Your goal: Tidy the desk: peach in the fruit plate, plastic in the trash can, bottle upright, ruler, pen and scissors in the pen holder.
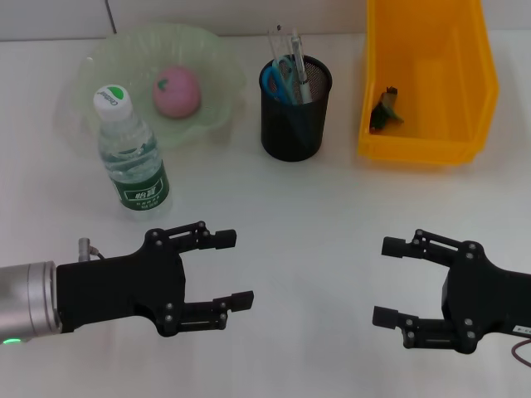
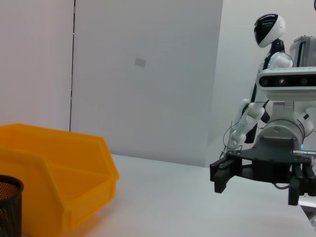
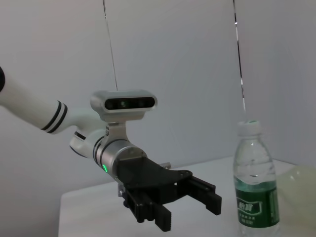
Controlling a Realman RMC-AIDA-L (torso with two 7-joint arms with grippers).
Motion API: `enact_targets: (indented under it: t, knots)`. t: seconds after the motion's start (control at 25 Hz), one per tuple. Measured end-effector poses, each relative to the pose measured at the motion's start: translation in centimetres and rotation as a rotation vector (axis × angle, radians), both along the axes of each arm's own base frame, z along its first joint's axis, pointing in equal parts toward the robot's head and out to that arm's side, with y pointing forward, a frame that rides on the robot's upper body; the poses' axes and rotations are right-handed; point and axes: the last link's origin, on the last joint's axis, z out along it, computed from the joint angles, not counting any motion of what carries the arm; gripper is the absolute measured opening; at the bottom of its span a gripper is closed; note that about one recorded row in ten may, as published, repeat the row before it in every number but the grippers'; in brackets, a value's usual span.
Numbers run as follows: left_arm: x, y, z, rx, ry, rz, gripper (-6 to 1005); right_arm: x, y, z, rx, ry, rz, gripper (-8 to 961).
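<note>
The pink peach (image 1: 176,91) lies in the pale green fruit plate (image 1: 124,58) at the back left. In front of the plate a clear bottle (image 1: 131,157) with a green label and white cap stands upright; the right wrist view also shows the bottle (image 3: 256,187). The black mesh pen holder (image 1: 295,108) holds blue-handled scissors (image 1: 278,79), a pen (image 1: 299,70) and a clear ruler (image 1: 278,41). A dark scrap of plastic (image 1: 386,108) rests inside the yellow trash can (image 1: 427,79). My left gripper (image 1: 232,269) and right gripper (image 1: 388,282) hover open and empty over the near table.
The white table runs back to a white wall. The left wrist view shows the yellow trash can (image 2: 54,177), the pen holder's rim (image 2: 10,197) and my right gripper (image 2: 256,180) farther off. My left gripper (image 3: 190,205) appears in the right wrist view.
</note>
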Motion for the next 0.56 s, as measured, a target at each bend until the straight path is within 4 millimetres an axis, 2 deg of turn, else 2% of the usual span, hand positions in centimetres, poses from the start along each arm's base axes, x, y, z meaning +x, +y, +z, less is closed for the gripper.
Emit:
enact_targets:
  t: [0.56]
  knots:
    - [0.15, -0.05, -0.15, -0.004, -0.007, -0.001, 783, -0.09, 0.89, -0.44, 0.012, -0.026, -0.013, 841]
